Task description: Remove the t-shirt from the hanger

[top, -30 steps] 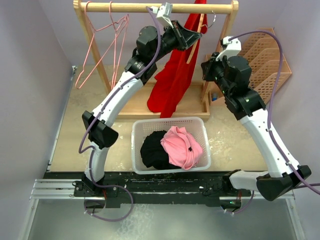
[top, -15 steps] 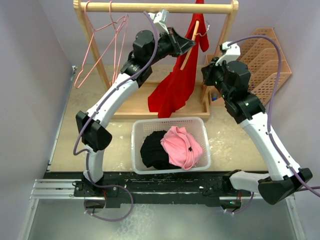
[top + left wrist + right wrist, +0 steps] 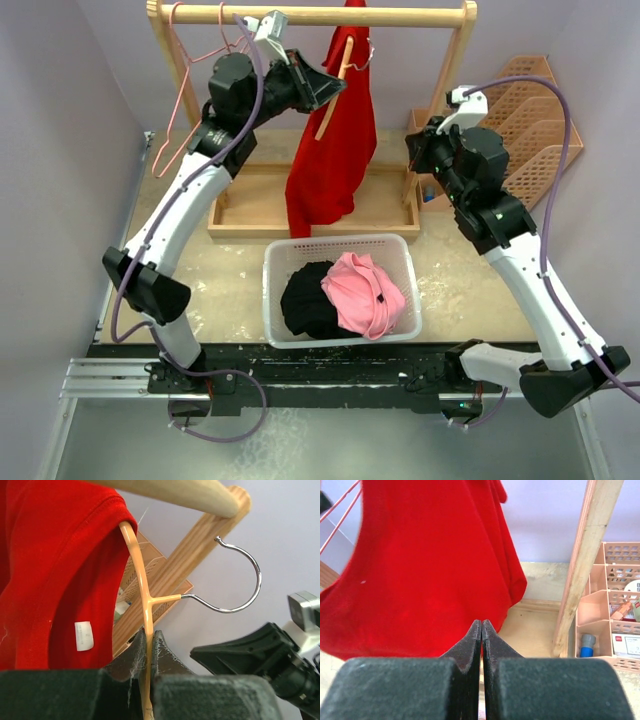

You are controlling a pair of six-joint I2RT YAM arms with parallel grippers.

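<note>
Top view: left gripper (image 3: 322,88) clamped on the orange hanger (image 3: 338,75), which is tilted just under the rail (image 3: 400,16); red t-shirt (image 3: 330,160) hanging down behind the basket (image 3: 340,250)
Left wrist: hook (image 3: 240,580) clear of the rail; collar over one hanger arm
Right wrist: right gripper (image 3: 481,635) pinched shut, empty, facing the cloth
Step in hand, judged: stripping the shirt off; next, the right claw must open and seize fabric

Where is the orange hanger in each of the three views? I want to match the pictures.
Top external: orange hanger upper middle, held by the left gripper.
Left wrist: orange hanger at centre, running down between the jaws.
Right wrist: not in it.
Shared landmark: the red t-shirt, in all three.
</note>
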